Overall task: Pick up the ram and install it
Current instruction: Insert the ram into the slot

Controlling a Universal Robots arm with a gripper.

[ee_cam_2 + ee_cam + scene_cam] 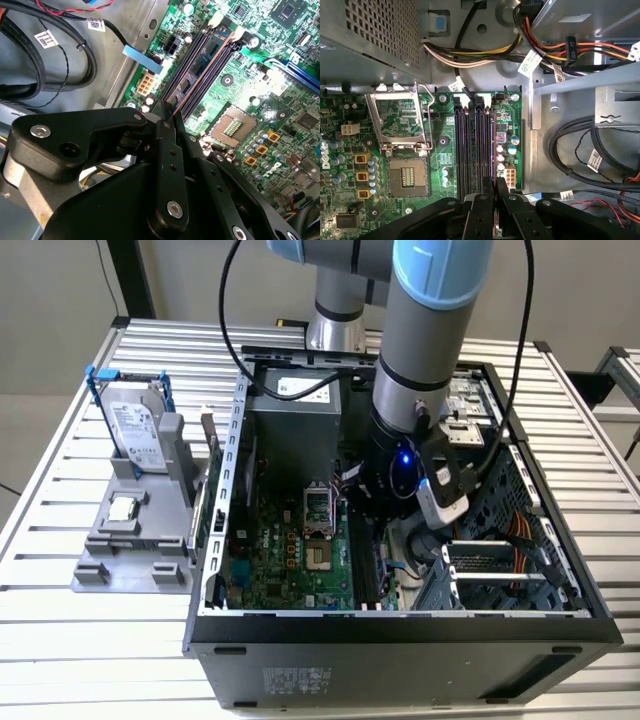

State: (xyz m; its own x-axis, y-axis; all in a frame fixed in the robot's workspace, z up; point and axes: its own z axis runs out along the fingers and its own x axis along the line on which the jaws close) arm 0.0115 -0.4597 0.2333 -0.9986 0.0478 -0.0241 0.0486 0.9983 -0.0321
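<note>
The ram (201, 65) is a thin dark bluish stick standing on edge along one of the long black slots (470, 145) of the motherboard (290, 560). In the first wrist view it shows edge-on as a narrow line (493, 137). My gripper (167, 117) (495, 187) is shut on the stick's near end, one black finger on each flat side. I cannot tell whether the stick is pressed fully into the slot. In the exterior view my arm (420, 390) reaches down into the open computer case (400, 625), and the wrist hides the fingers.
A silver hard drive (135, 435) and a small processor chip (122, 508) rest on a grey fixture (110, 570) at the exterior view's left. The open processor socket (407, 180) lies beside the slots. Black cables (580, 150) and a drive cage (480, 570) crowd the other side.
</note>
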